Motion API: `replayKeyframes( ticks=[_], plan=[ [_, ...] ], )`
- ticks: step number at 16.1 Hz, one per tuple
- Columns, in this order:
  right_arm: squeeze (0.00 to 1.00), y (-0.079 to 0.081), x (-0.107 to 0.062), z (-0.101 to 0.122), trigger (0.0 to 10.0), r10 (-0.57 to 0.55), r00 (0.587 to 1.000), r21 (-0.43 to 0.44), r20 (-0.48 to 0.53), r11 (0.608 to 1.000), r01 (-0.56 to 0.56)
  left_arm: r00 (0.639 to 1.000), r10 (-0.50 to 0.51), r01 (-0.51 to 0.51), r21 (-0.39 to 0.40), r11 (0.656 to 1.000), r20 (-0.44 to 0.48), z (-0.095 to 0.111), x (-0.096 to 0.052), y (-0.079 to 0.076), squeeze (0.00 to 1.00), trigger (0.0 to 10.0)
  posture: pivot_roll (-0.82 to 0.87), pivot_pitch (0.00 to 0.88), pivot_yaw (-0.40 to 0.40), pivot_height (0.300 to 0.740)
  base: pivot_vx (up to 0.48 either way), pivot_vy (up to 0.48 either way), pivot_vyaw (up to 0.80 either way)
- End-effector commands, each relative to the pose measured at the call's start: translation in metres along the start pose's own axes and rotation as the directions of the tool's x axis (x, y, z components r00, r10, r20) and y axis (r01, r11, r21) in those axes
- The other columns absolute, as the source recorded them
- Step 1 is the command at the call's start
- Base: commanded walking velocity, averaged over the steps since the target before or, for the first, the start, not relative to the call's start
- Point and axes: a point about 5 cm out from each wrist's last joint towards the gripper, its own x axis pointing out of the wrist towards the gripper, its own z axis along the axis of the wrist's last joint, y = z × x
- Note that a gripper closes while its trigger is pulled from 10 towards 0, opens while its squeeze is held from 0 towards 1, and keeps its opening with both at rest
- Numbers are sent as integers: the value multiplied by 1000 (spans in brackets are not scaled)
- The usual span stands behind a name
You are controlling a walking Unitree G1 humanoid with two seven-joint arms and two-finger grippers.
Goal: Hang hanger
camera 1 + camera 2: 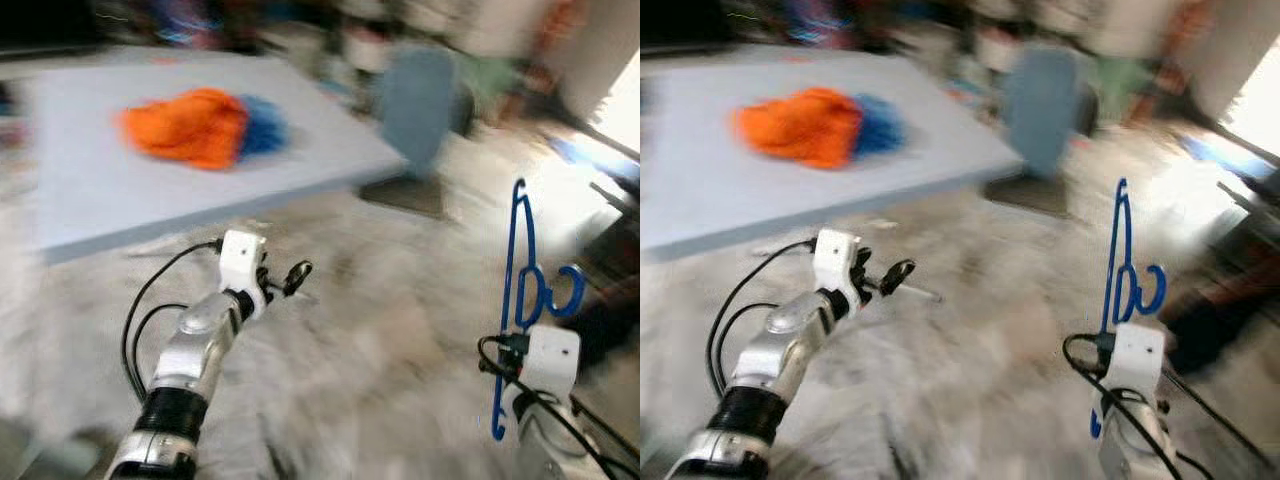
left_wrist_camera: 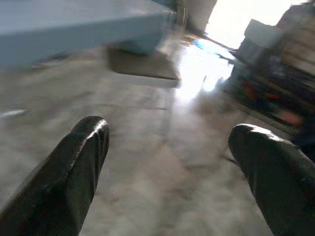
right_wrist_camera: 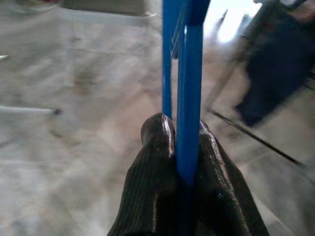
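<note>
Blue plastic hanger stands upright, clamped between my right gripper fingers, out over bare floor. Left gripper gapes wide, empty. Views smear while walking; I judge a swing could snag the hook or twist it loose

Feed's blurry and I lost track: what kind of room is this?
Probably a lived-in room: a table carrying orange and blue clothes, clutter along the far wall. The right claw grips a blue hanger.

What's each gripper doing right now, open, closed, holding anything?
Left gripper: open, holding nothing, out over the floor.
Right gripper: closed on the blue hanger, held upright.
</note>
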Motion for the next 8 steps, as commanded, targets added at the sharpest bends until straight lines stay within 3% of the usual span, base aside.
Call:
replayKeyframes(
  ticks=[1, 8],
  plan=[
    [0, -2, 1, 2, 10000, -14, 1000, 6, 4, 1000, 14, 1000, -25, 25, 15, 1000, 0, 1, 3, -5, 0, 10000, 46, 0, -98, 740, 0, 360, -769],
    [0, -2, 2, 2, 10000, -35, 999, 8, 7, 999, 35, 999, -53, 53, 34, 998, -1, 5, 6, -4, 0, 10000, 40, 0, -87, 740, 0, 328, -753]
  ],
)
